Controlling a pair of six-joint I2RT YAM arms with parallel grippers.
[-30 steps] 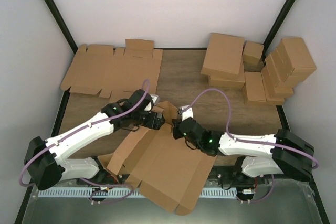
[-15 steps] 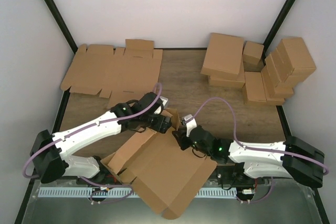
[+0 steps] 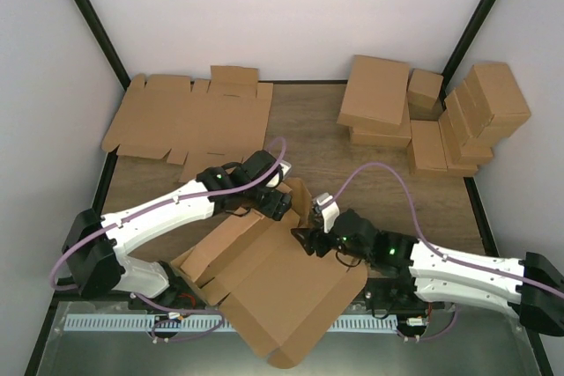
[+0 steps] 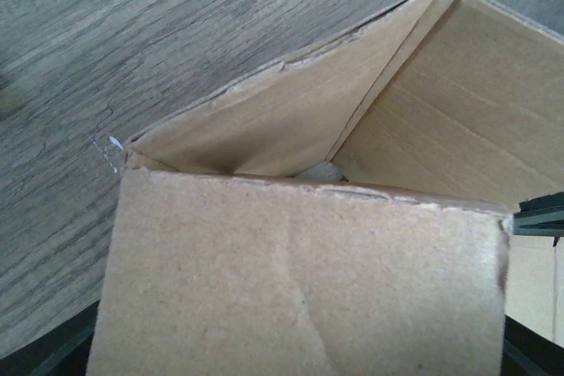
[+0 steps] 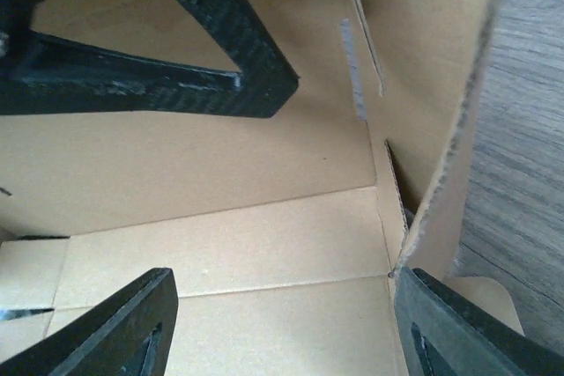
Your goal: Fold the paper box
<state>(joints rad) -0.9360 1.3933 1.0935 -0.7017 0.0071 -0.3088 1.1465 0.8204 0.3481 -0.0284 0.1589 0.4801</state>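
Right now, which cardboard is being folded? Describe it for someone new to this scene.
On the wooden table, look at the middle of the near edge. The paper box is the big brown sheet there, half folded, with walls raised. Unlike it, the flat blanks lie far left and the closed boxes are stacked far right.

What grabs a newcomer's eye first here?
The half-folded brown cardboard box blank at the near edge of the wooden table, far corner raised, with the left gripper and right gripper meeting at that corner, right jaws open. Then the flat brown cardboard blanks far left and the pile of closed brown cardboard boxes far right.
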